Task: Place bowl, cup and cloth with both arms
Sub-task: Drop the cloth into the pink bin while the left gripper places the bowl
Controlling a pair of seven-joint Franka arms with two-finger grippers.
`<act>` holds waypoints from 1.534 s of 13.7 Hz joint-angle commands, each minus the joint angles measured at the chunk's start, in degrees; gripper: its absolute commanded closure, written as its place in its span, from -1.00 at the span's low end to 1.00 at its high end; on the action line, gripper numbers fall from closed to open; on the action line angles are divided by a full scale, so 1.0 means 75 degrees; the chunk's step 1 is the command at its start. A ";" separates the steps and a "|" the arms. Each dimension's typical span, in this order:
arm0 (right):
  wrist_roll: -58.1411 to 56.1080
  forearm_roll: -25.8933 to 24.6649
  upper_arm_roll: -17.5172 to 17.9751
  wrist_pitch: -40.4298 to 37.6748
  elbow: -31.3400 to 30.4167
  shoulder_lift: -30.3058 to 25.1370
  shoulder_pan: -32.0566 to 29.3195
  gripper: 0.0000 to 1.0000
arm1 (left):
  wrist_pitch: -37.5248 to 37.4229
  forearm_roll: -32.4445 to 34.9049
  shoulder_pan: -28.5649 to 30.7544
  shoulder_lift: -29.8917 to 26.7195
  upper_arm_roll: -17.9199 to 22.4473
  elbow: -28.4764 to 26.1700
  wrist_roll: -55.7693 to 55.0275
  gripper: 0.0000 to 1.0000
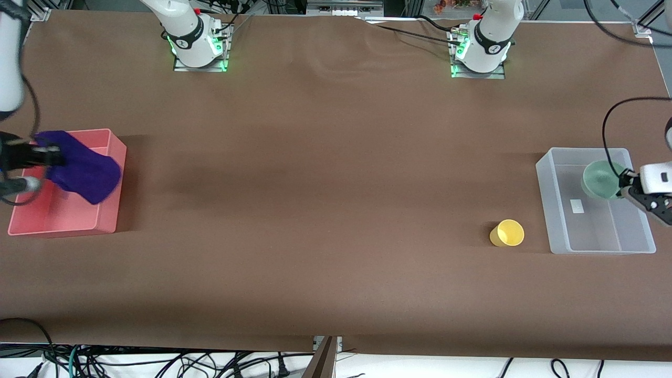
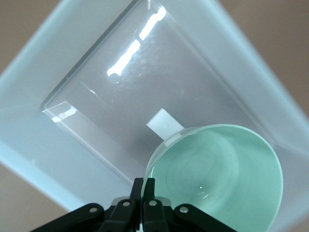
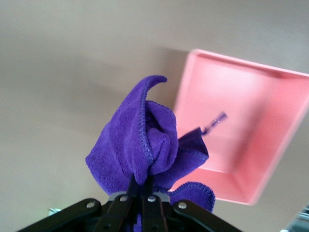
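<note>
My left gripper (image 1: 625, 185) is shut on the rim of the mint-green bowl (image 1: 601, 179) and holds it up over the clear bin (image 1: 556, 210). In the left wrist view the bowl (image 2: 217, 174) hangs tilted above the bin's floor (image 2: 135, 87), pinched at my gripper (image 2: 144, 186). My right gripper (image 1: 52, 156) is shut on the purple cloth (image 1: 84, 168) and holds it over the pink bin (image 1: 107, 210). In the right wrist view the cloth (image 3: 140, 150) bunches at my gripper (image 3: 147, 181) with the pink bin (image 3: 241, 125) below. The yellow cup (image 1: 507, 233) lies on the table beside the clear bin.
The brown table cover (image 1: 325, 199) stretches between the two bins. A small white label (image 1: 577, 206) lies on the clear bin's floor. Cables hang at the table's near edge (image 1: 157, 362).
</note>
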 commanded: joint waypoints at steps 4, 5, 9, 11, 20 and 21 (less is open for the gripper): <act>-0.0832 -0.0086 -0.0728 0.1089 -0.1375 0.0169 -0.0517 1.00 | 0.0616 -0.0050 -0.0059 0.0760 -0.0163 0.0403 0.0074 -0.14; -0.0891 -0.0097 -0.0752 0.1452 -0.1704 0.0181 -0.0587 1.00 | 0.0569 -0.0074 -0.0083 0.0714 -0.0187 0.0415 0.0063 -0.91; -0.1183 -0.0016 -0.1021 0.2497 -0.2678 0.0228 -0.0670 1.00 | -0.1323 -0.0074 -0.0107 -0.0176 -0.0596 0.0998 -0.0066 -1.00; -0.1359 -0.0015 -0.1057 0.2685 -0.2866 0.0286 -0.0705 1.00 | -0.2612 -0.0074 -0.0107 -0.0306 -0.1063 0.1689 -0.0648 -1.00; -0.1618 0.0744 -0.1068 0.4245 -0.3629 0.0696 -0.0834 -0.99 | -0.1613 -0.0086 -0.0691 0.0782 -0.2156 0.1622 -0.6168 -0.99; -0.1618 0.0769 -0.1080 0.4198 -0.3594 0.0673 -0.0834 -1.00 | -0.1332 -0.0086 -0.0820 0.0900 -0.2156 0.1622 -0.6392 -0.99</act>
